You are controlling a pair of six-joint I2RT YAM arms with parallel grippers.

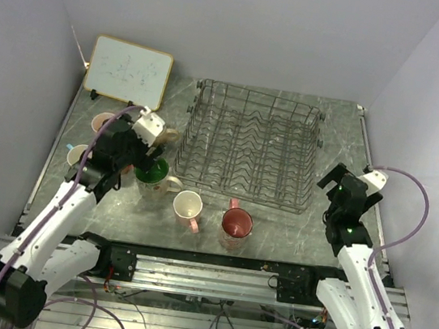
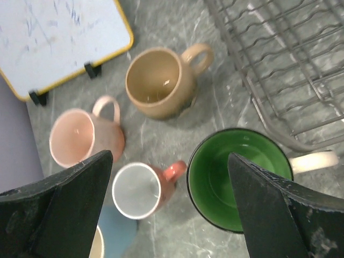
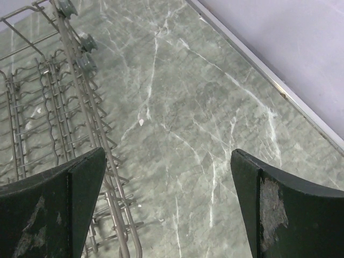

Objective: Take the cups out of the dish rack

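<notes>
Hovering with my left jaws spread wide, I hold nothing between them. Seen from my left wrist, the green-lined mug (image 2: 239,180) stands mouth-up on the counter (image 2: 161,140) below the gap, closer to one finger than the other. It sits just beside the near-left corner of the dish rack (image 2: 290,70), and its pale handle points toward the rack. I cannot tell whether either finger touches it.

Farther out from the rack on that same side are the tan mug (image 2: 158,83), the pink mug (image 2: 80,138), the salmon mug (image 2: 142,189) and the light blue mug (image 2: 115,231), all on the counter outside the rack. From overhead, the cream mug (image 1: 187,207) and a darker pink mug (image 1: 236,224) stand upright in front of the rack's near side, apart from each other.

My right jaws are spread too, gripping nothing. They hang over bare counter just off the rack's right side, with the rack's wire wall under one finger. A whiteboard (image 1: 128,71) stands to the rack's left, behind the mugs.
</notes>
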